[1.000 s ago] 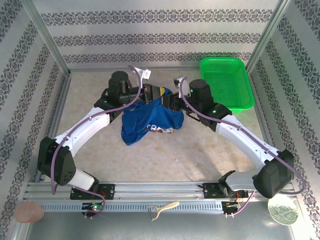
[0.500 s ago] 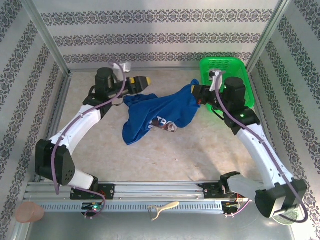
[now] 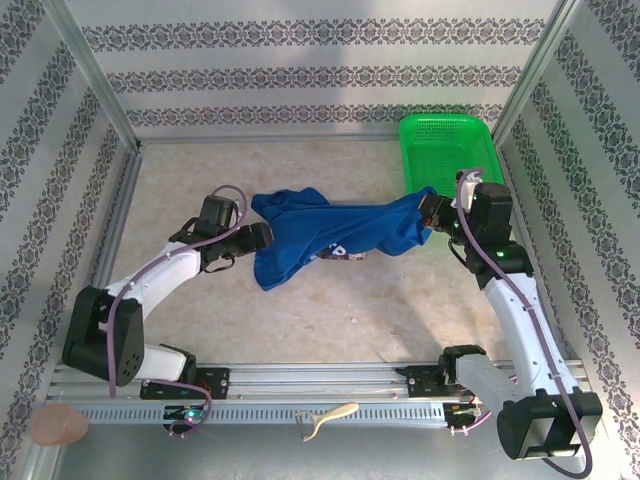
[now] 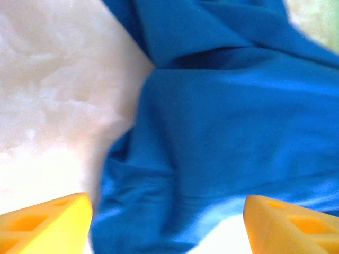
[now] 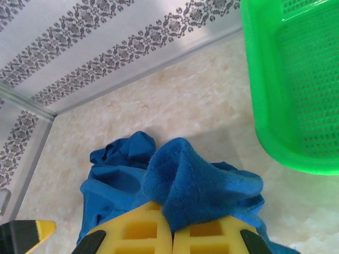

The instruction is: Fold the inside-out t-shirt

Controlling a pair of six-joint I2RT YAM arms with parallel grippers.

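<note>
Right claw (image 5: 172,222) pinches shirt (image 3: 330,235) hem, basket (image 3: 450,150) just beyond it; left claw (image 4: 165,211) spread at shirt's edge, bare table (image 3: 350,320) behind.

A blue t-shirt (image 3: 330,225) lies stretched across the middle of the frame on the pale table (image 3: 330,320). It is rumpled, and a scrap of white and red lettering shows near its lower edge. Its right end is gathered into the right tool (image 3: 436,213) at centre right, which pinches it at the lower left corner of the green basket (image 3: 455,165) in the upper right. The left tool (image 3: 262,237) sits centre left against the t-shirt's left edge, where a fold of cloth runs toward the bottom of the frame. Its jaws stand apart. Two white arms (image 3: 160,280) reach in from the bottom corners.
</note>
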